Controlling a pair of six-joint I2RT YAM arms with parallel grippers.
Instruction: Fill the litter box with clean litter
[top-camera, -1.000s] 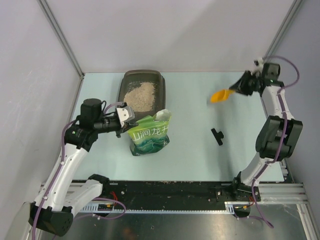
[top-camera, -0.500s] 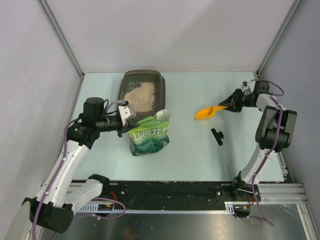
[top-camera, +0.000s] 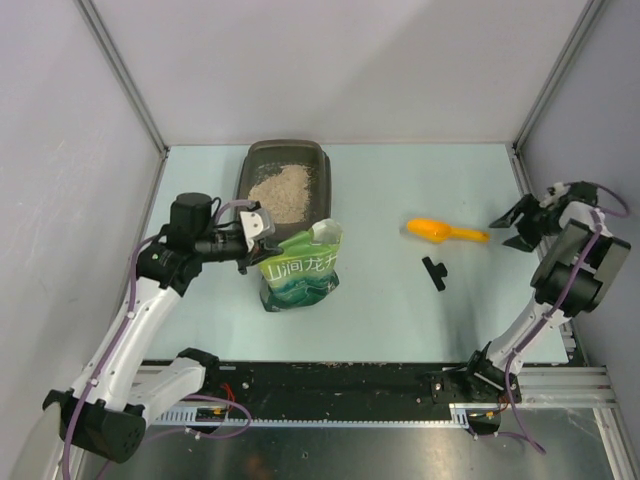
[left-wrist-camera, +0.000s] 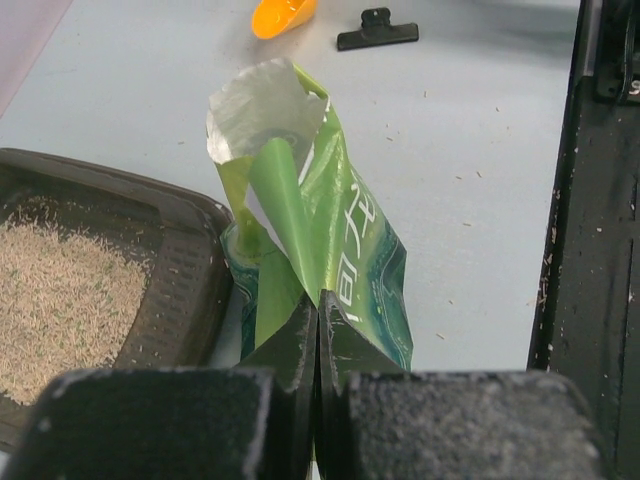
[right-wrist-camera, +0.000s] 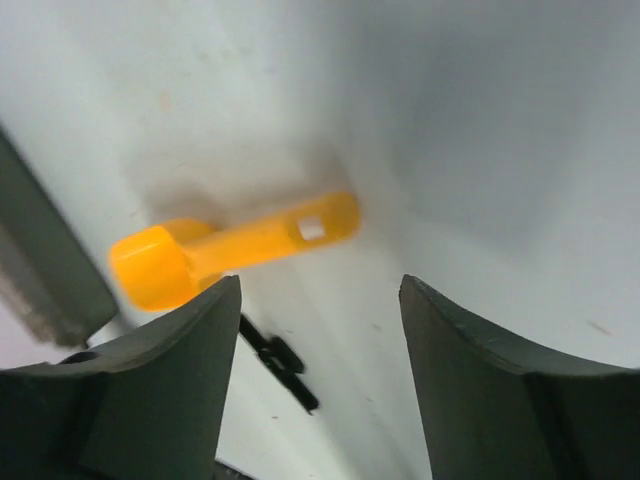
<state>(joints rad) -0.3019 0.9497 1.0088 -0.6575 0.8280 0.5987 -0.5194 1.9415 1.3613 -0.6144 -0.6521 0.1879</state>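
At the bench's (top-camera: 400, 290) back-left, the litter box (top-camera: 252, 165) holds some clean litter (top-camera: 278, 190), left jaws clenched on the green pouch (top-camera: 298, 270), right jaws spread empty near the orange scoop (top-camera: 445, 232), so tipping the pouch likely comes next.

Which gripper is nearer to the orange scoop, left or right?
Right. The right gripper stands open just off the handle end of the orange scoop, not touching it. The left gripper is across the table, shut on the green pouch beside the litter box.
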